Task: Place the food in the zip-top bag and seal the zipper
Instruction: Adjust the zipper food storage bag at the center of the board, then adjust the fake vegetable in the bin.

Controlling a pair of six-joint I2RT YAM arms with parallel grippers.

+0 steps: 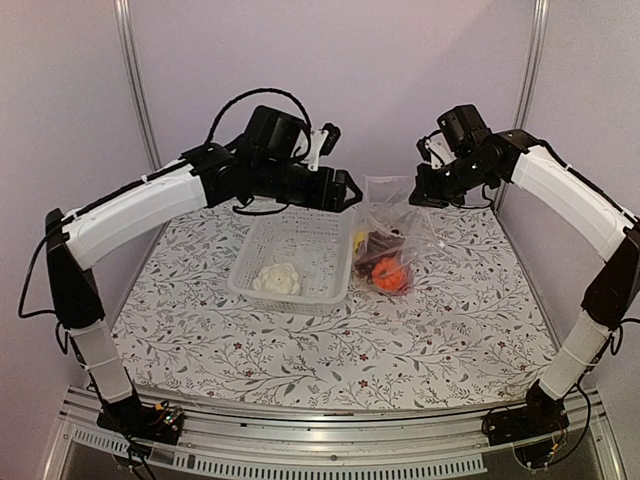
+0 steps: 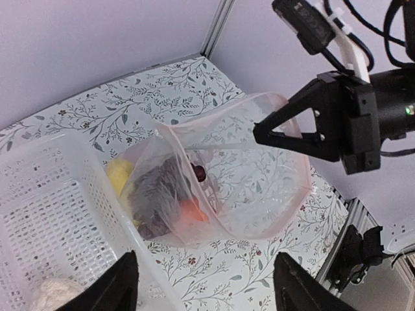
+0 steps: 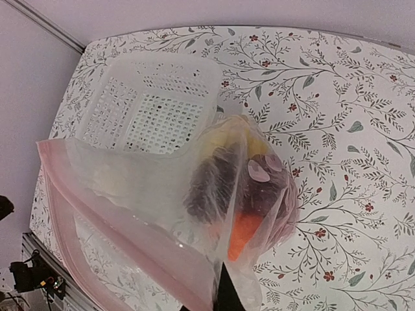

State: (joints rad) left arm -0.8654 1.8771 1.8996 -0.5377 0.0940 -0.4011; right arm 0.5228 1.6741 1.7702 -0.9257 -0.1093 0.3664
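Floral tabletop [image 1: 450, 330]: right gripper [image 2: 259, 133] pinches the zip-top bag [image 1: 395, 230] by its rim; left gripper [image 1: 350, 192], open and empty, hangs nearer the cauliflower [image 1: 276, 279] at the basket's [image 1: 300, 230] near end.

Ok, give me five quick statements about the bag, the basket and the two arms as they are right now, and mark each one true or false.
1. The cauliflower lies in the white basket. True.
2. The left arm's jaws are shut on the bag. False: they stand open, hold nothing and are apart from the zip-top bag.
3. The right arm's jaws pinch the bag's mouth edge. True.
4. The orange fruit sits in the basket. False: the orange fruit is inside the bag.
5. The grape bunch is inside the bag. True.
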